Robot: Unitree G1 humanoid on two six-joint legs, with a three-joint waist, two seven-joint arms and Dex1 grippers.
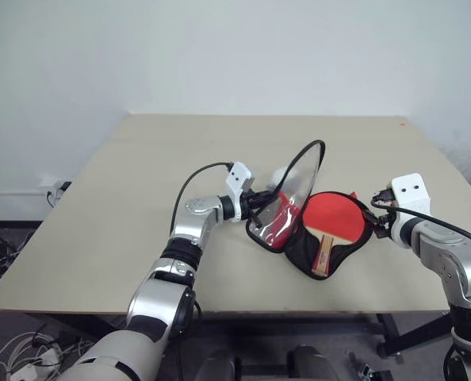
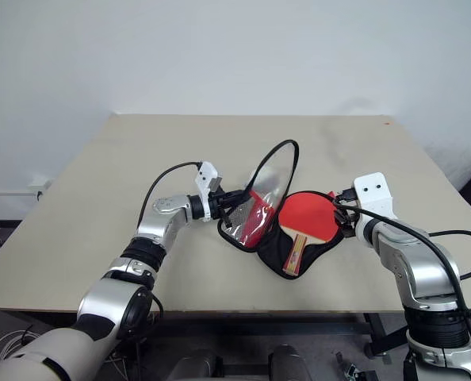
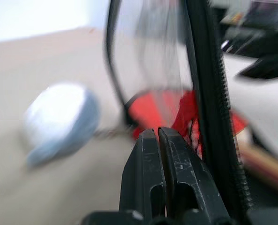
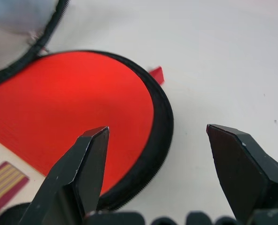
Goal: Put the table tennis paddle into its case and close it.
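I have the left hand point(image 1: 261, 208) closed beside the upright case point(image 1: 292, 198) lid, with the paddle point(image 1: 331, 220) exposed inside; my right hand point(image 4: 155, 140) waits spread beside the case rim.

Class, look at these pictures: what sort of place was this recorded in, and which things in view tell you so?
Probably a lab or plain workroom: a bare wooden table against a blank white wall, with loose cables and a power strip on the floor.

One table tennis paddle point(image 1: 331, 216); one case point(image 1: 295, 208); one small white lump point(image 3: 59, 119); one counter point(image 1: 140, 198); two hands: left hand point(image 1: 261, 203), right hand point(image 1: 376, 222).
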